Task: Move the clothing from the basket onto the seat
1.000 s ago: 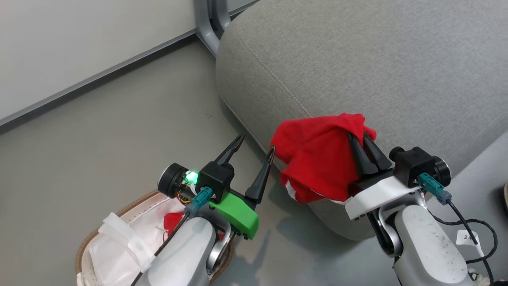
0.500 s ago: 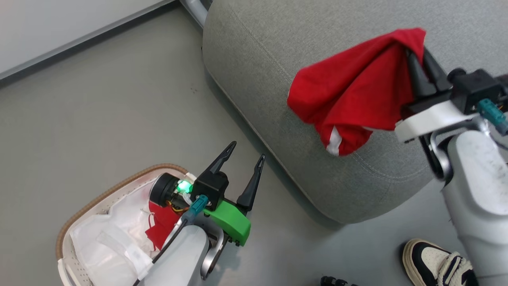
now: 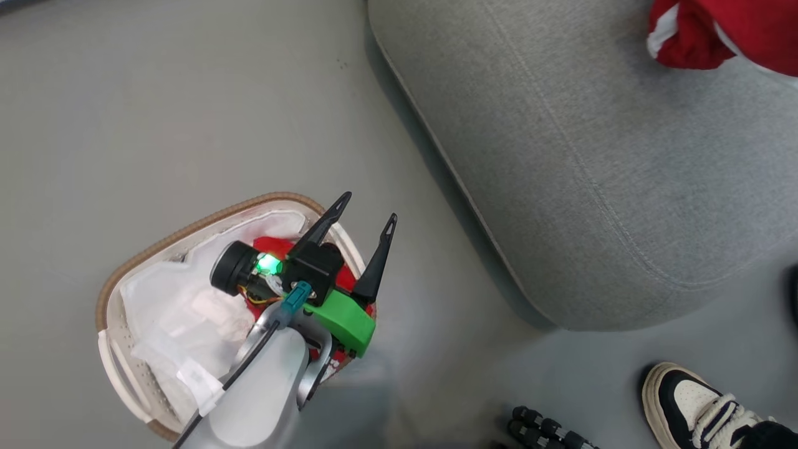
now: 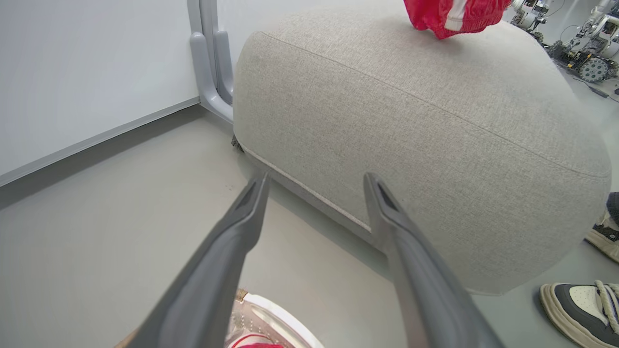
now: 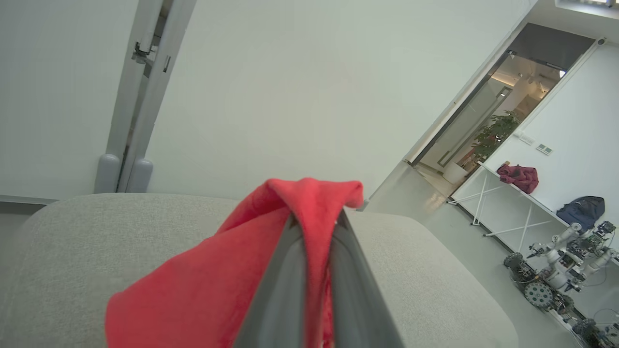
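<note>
Since half a second ago the whole head view has shifted, so the camera has moved. The basket (image 3: 187,227) now shows almost whole at the lower left, and the seat (image 3: 592,156) takes the upper right. The red garment (image 3: 692,37) was then above the seat's near corner. Now it is further in over the seat top, cut by the upper right edge of the picture. The left tool (image 3: 369,207) was then mostly over the floor (image 3: 124,93) beside the basket. Now it hangs over the basket, fingertips near the rim on the seat's side. Part of this may be only the camera's shift. Its two fingers are spread wide and hold nothing, as before.

The right wrist view gives what the head view does not: the right tool (image 5: 316,217) has its fingers nearly together, pinching a fold of the red garment, which drapes down to the left above the seat. The left wrist view shows this garment's white-striped end low over the seat top; I cannot tell if it touches.

In the head view a second red garment (image 3: 271,244) lies in the basket on the white liner (image 3: 181,299), partly under the left arm. A shoe (image 3: 692,399) stands on the floor near the seat.
</note>
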### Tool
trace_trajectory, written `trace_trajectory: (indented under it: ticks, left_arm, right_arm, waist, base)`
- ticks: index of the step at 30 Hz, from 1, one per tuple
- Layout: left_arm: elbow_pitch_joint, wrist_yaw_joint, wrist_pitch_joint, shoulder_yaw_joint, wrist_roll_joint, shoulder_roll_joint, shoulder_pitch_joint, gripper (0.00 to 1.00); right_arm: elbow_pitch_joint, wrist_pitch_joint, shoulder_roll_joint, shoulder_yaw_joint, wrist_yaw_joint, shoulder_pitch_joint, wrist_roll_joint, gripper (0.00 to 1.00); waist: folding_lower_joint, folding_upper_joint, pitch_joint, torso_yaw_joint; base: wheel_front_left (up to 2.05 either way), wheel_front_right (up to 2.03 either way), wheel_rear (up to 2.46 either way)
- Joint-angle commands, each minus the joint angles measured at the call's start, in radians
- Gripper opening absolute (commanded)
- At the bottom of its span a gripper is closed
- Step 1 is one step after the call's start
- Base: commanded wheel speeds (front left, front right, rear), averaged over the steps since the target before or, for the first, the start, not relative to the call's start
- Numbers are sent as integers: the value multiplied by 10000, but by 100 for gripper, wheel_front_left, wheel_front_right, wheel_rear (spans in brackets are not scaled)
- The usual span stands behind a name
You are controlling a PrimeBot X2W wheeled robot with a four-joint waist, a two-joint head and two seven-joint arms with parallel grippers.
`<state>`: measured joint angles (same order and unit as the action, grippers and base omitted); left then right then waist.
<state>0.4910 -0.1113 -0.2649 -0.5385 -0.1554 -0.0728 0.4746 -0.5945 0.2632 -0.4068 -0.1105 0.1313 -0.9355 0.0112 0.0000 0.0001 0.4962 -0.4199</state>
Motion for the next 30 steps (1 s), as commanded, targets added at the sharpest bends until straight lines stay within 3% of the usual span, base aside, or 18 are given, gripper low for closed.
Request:
trace_trajectory:
  ticks: [1, 4, 12, 13, 14, 15, 16, 21, 30]
  left_arm:
    - [-19, -27, 7, 68, 146, -30, 256, 100]
    - [-102, -50, 7, 93, 187, 35, 459, 100]
    - [-182, 14, 7, 351, 240, 112, 535, 100]
    - [-189, 44, 7, 397, 229, 115, 498, 100]
    - [-183, 68, 7, 471, 191, 113, 429, 100]
    - [-180, 78, 7, 524, 169, 116, 371, 100]
    - [-168, 98, 7, 593, 148, 127, 297, 100]
    - [-195, 165, 7, 906, 61, 160, 14, 100]
    - [-451, 456, 7, 1826, 6, 188, -842, 100]
  right_arm:
    - [-328, 22, -57, -249, -10, -192, 191, 0]
    - [-1008, 22, 5, -1151, -10, -380, 487, 0]
    - [-1498, 22, 612, -2205, -10, 51, 980, 0]
    - [-1518, 22, 662, -2346, -10, 131, 1047, 11]
    - [-1555, 22, 744, -2523, -10, 238, 1157, 40]
    - [-1570, 22, 829, -2653, -10, 328, 1218, 77]
    - [-1559, 22, 945, -2817, -10, 427, 1265, 100]
    - [-1035, 22, 1278, -3089, -10, 1215, 1192, 100]
    - [300, 22, 1800, -2684, -10, 3452, 623, 100]
  waist:
    - [0, -1, 891, 885]
    - [0, -1, 1310, 1347]
    - [0, -1, 1621, 1842]
    - [0, -1, 1608, 1864]
    - [0, -1, 1576, 1880]
    - [0, -1, 1539, 1887]
    - [0, -1, 1470, 1901]
    - [0, -1, 1022, 1975]
    - [0, -1, -368, 2238]
  base:
    - [0, 0, 0]
    - [0, 0, 0]
    - [0, 0, 0]
    - [0, 0, 0]
    - [0, 0, 0]
    - [0, 0, 0]
    - [0, 0, 0]
    - [0, 0, 0]
    - [0, 0, 0]
